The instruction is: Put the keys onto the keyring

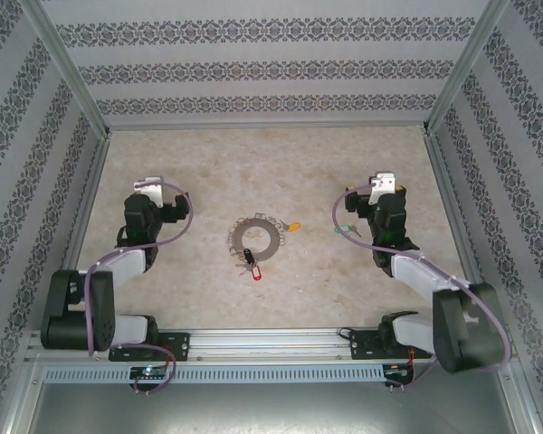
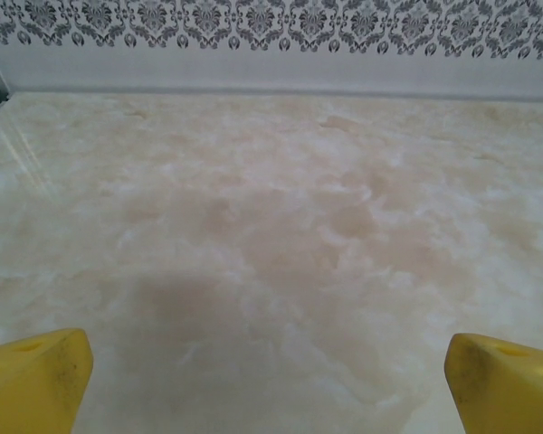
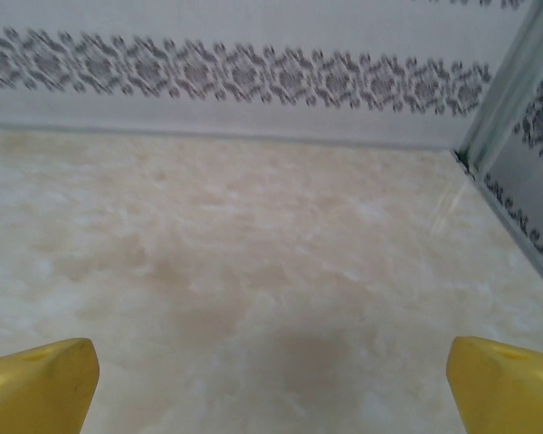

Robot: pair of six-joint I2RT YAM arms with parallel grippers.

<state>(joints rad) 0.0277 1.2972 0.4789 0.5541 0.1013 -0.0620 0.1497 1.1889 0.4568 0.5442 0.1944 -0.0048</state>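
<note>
Two black-and-grey arms (image 1: 81,303), looped purple cables (image 1: 189,210), yellow fingertips (image 2: 36,380)

The flat tabletop (image 1: 190,289) is mottled cream and beige. White walls (image 1: 253,54) carry bands of dark grey damask. The thin metal keyring (image 1: 239,239) is silvery grey. Right of it are a yellow-headed key (image 1: 293,225) and a green-headed key (image 1: 344,230), and on its near side a red tag (image 1: 257,270). The fingertips (image 2: 36,384) are bright yellow.
</note>
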